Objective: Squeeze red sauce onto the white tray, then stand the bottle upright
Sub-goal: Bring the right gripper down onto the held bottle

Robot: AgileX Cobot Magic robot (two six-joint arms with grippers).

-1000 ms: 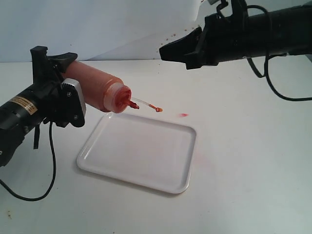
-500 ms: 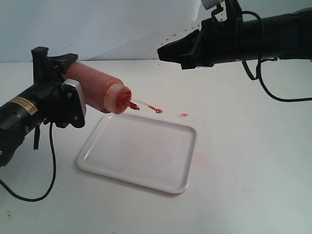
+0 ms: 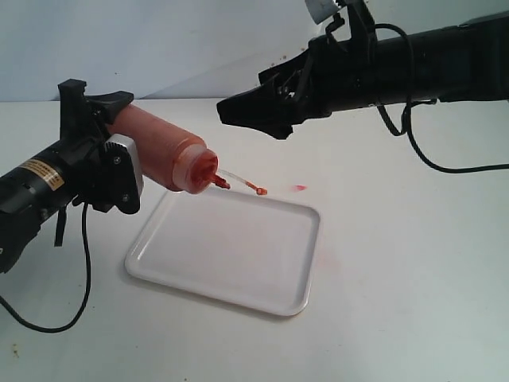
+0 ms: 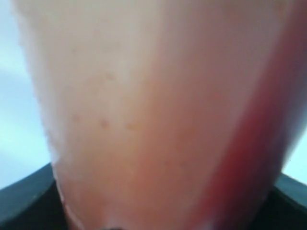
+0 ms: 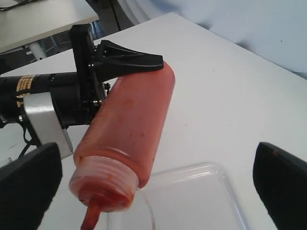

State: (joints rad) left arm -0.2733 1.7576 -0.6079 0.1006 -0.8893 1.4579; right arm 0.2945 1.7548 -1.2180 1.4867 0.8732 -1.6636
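My left gripper [image 3: 110, 142] is shut on the bottle [image 3: 163, 151], holding it tilted with the red nozzle [image 3: 219, 181] pointing down over the far left corner of the white tray [image 3: 231, 251]. The small cap [image 3: 256, 189] hangs off the nozzle on its tether. In the left wrist view the bottle [image 4: 158, 120] fills the picture. My right gripper [image 3: 253, 121] is open, in the air just right of and above the nozzle. In the right wrist view the bottle [image 5: 129, 124] lies between its spread fingers [image 5: 29, 187]. No round blob of red sauce is in view.
A tiny pale-red smear [image 3: 298, 188] marks the white table [image 3: 398, 263] just beyond the tray's far edge. Black cables hang from both arms. A pale wall stands behind the table.
My right gripper has moved left and down, close to the bottle's nozzle end. The left gripper and bottle have shifted slightly right, the nozzle tipping a little lower.
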